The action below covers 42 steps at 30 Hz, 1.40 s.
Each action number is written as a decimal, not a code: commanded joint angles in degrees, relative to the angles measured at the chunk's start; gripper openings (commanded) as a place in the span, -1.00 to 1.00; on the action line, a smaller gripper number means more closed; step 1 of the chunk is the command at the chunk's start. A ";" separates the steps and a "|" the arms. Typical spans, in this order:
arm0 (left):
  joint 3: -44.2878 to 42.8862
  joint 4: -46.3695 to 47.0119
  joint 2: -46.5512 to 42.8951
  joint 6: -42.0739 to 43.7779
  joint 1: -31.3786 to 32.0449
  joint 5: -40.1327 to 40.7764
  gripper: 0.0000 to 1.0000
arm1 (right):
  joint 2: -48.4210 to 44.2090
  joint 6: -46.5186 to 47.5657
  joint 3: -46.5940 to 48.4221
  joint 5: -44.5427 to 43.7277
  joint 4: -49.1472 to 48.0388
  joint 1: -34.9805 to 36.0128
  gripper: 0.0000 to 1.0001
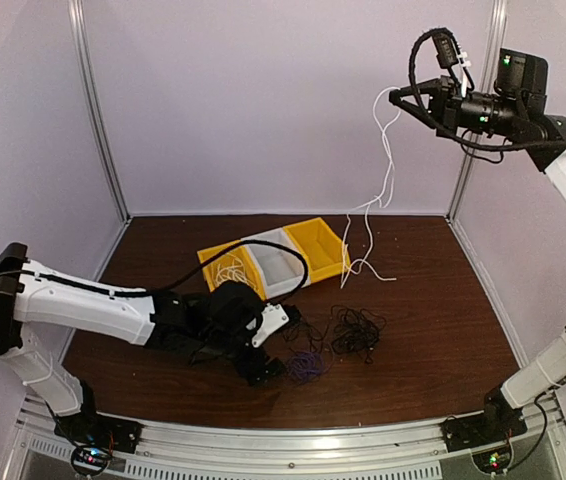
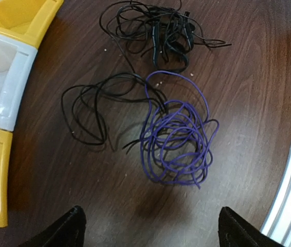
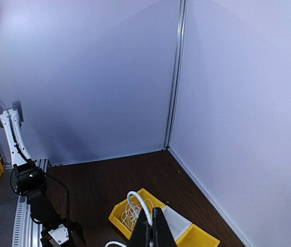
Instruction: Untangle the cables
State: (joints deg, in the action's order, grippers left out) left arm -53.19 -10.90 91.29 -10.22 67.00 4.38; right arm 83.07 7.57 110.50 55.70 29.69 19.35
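Dark tabletop: left end effector gapes wide over purple cable; right end effector pinches white cable.

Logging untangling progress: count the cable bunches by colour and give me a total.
Purple cable bunch: 1
Black cable bunches: 2
White cable bunches: 2, one hanging from the right end effector, one in a yellow bin
Total: 5
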 commanded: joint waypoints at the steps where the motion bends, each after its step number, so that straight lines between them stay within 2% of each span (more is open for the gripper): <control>1: 1.33 -3.03 -12.66 4.80 0.85 6.68 0.83 | -0.80 1.30 -0.28 -1.39 1.11 0.87 -1.00; 3: 4.45 8.17 -18.05 7.82 0.85 9.60 0.84 | -0.73 1.30 -0.08 -1.31 1.13 1.38 -1.00; 4: 6.00 16.94 -20.04 9.30 0.85 10.20 0.83 | -0.72 1.18 0.12 -1.22 1.09 1.57 -1.00; 5: 7.11 20.89 -21.13 12.39 0.85 10.27 0.83 | -0.64 1.12 0.29 -1.17 1.07 1.84 -1.00; 7: 7.26 30.85 -20.80 16.70 0.77 9.68 0.80 | -0.55 0.96 0.55 -0.92 1.20 2.34 -1.00; 9: 4.07 35.75 -17.67 19.27 0.13 7.71 0.74 | -0.54 1.03 0.40 -0.43 1.27 2.92 -1.00; 13: -5.50 36.98 -9.90 19.43 -1.76 2.03 0.57 | -0.82 1.23 -0.55 -0.07 1.38 4.20 -1.00; 19: -13.44 39.22 -2.83 20.55 -4.65 -4.14 0.56 | -1.50 1.76 -2.99 0.22 1.35 6.08 -1.00; 24: -18.64 39.07 1.54 21.67 -6.97 -15.63 0.46 | -1.46 2.08 -3.62 0.35 1.47 7.45 -1.00; 32: -28.38 31.14 8.55 26.05 -8.30 -27.87 0.29 | -1.49 2.18 -4.21 0.55 1.51 8.54 -1.00; 37: -33.13 28.32 12.49 26.32 -8.97 -31.29 0.11 | -1.94 2.49 -4.99 0.45 1.67 8.84 -1.00; 42: -34.93 29.49 15.35 23.87 -9.84 -32.34 -0.10 | -2.27 2.75 -5.03 0.61 2.01 8.91 -1.00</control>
State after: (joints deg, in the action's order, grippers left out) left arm -85.91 17.87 104.81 14.79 58.11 -24.84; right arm 82.72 9.72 105.78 55.51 31.81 27.79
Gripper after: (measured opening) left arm 0.489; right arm 0.008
